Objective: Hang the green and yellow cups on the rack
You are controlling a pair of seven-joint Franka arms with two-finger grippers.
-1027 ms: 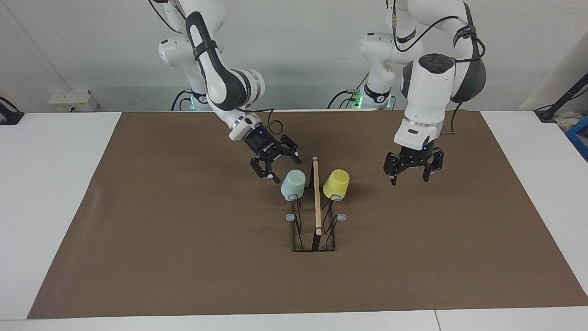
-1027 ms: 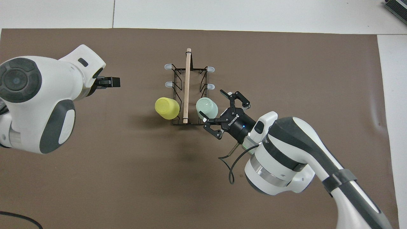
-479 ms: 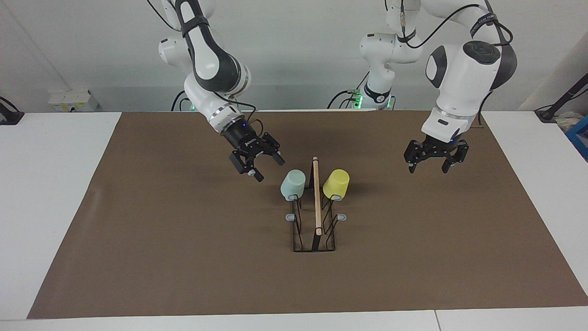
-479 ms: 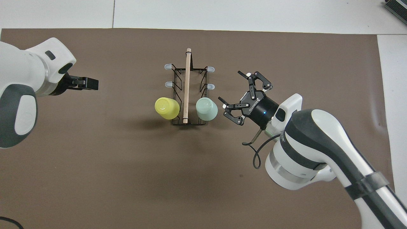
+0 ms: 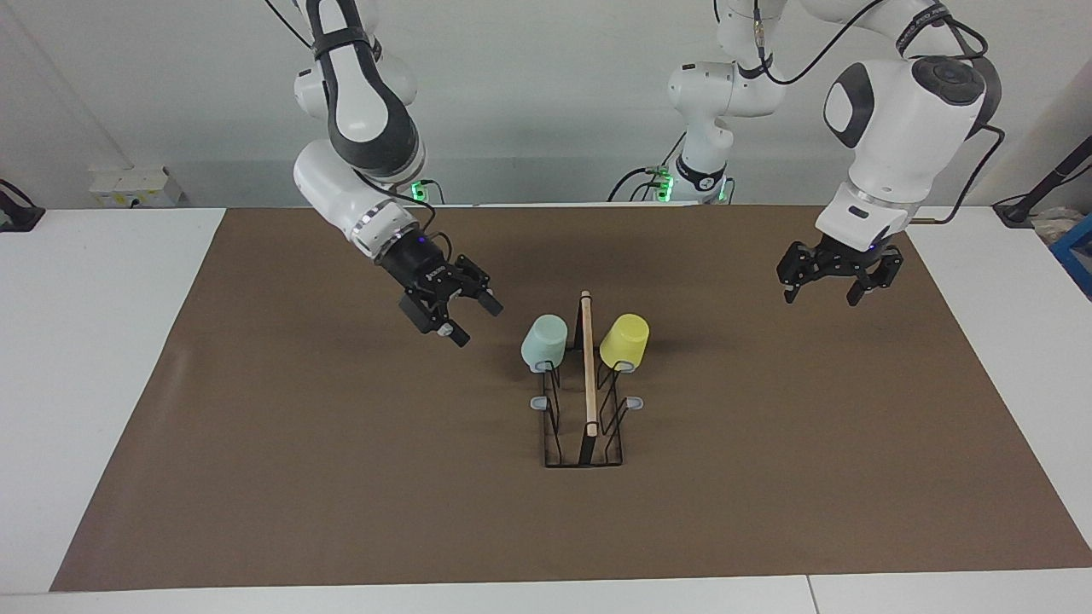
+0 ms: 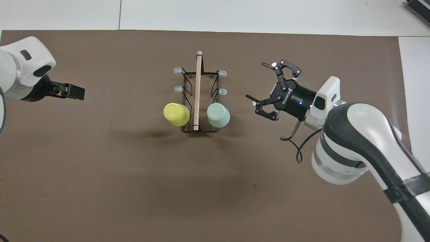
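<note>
The black wire rack with its wooden rod stands mid-mat. The mint green cup hangs mouth-down on the prong nearest the robots, on the side toward the right arm's end. The yellow cup hangs the same way on the side toward the left arm's end. My right gripper hovers open and empty over the mat beside the green cup, apart from it. My left gripper hangs open and empty over the mat, well off from the yellow cup.
A brown mat covers the white table. Bare grey-tipped prongs stick out on both sides of the rack, farther from the robots than the cups.
Both grippers have drawn away from the rack, each toward its own arm's end of the table, staying open. The cups and rack have not moved.
</note>
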